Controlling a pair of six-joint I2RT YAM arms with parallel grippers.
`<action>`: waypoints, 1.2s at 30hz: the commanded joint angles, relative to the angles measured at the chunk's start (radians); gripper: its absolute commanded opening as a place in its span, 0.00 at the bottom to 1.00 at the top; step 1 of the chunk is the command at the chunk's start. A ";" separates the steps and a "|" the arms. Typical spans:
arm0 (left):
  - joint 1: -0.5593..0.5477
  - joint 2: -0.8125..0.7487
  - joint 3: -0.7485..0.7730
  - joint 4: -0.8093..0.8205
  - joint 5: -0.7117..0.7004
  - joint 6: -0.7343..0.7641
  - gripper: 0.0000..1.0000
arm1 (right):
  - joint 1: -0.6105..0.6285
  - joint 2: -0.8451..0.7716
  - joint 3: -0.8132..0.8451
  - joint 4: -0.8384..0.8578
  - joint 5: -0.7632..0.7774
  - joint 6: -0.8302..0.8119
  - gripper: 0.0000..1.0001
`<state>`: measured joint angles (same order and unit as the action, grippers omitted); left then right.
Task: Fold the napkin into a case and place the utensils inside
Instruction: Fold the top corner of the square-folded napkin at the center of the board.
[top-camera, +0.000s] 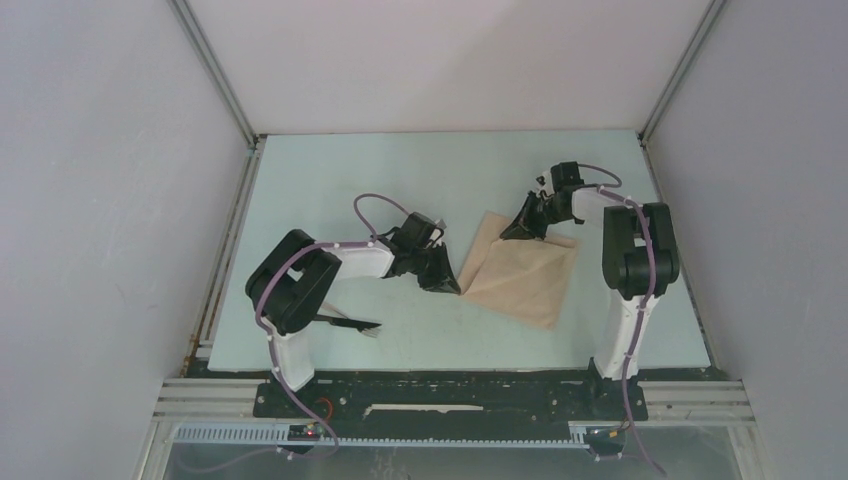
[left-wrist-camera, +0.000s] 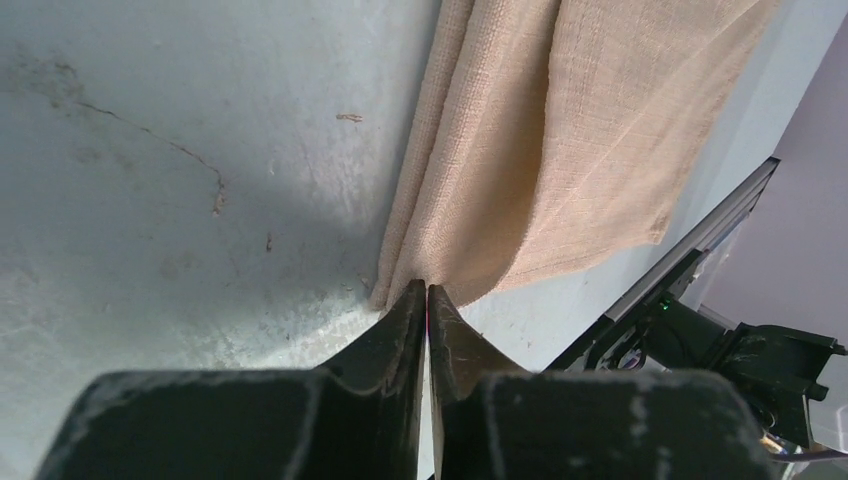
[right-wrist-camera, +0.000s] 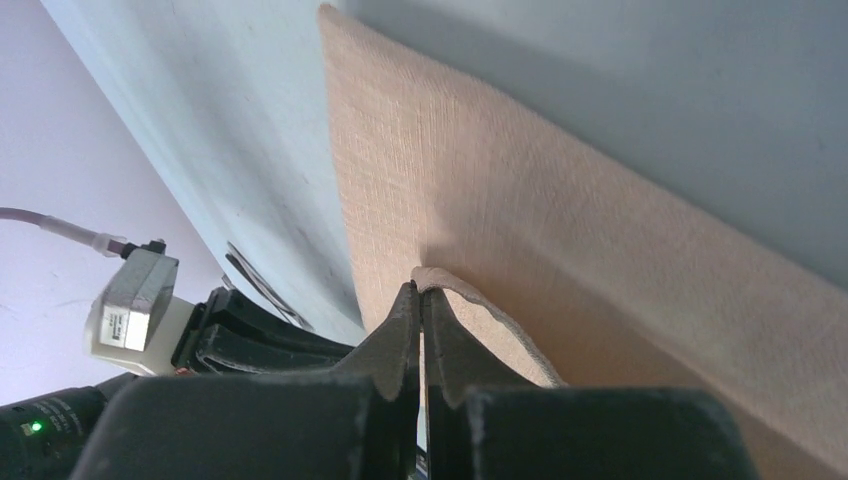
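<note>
Tabletop (top-camera: 340, 180) is carrying the napkin (top-camera: 525, 275), which is lying folded and mostly flat. Left pincer (top-camera: 452, 288) is pinching the napkin's left corner, jaws narrowed almost together. Right pincer (top-camera: 508, 234) is gripping the napkin's far edge, jaws pressed tight. Utensils (top-camera: 352, 324) are lying well left of the napkin, untouched.

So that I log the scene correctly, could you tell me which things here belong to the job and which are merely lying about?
Job: napkin, utensils, left gripper and right gripper, each pinching the napkin.
Not part of it: table, enclosure walls.
</note>
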<state>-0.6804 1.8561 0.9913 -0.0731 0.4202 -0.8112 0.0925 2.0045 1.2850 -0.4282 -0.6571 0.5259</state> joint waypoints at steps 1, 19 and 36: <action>0.003 0.011 -0.016 0.003 -0.024 0.018 0.12 | 0.009 0.033 0.068 0.050 -0.034 0.012 0.00; 0.003 -0.002 -0.019 0.014 -0.017 0.011 0.18 | 0.012 0.141 0.182 0.097 -0.118 0.008 0.00; 0.012 -0.134 -0.029 0.013 0.011 -0.011 0.33 | 0.014 0.154 0.200 0.088 -0.147 -0.005 0.00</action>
<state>-0.6765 1.7687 0.9737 -0.0662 0.4240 -0.8139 0.1005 2.1498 1.4467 -0.3607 -0.7773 0.5293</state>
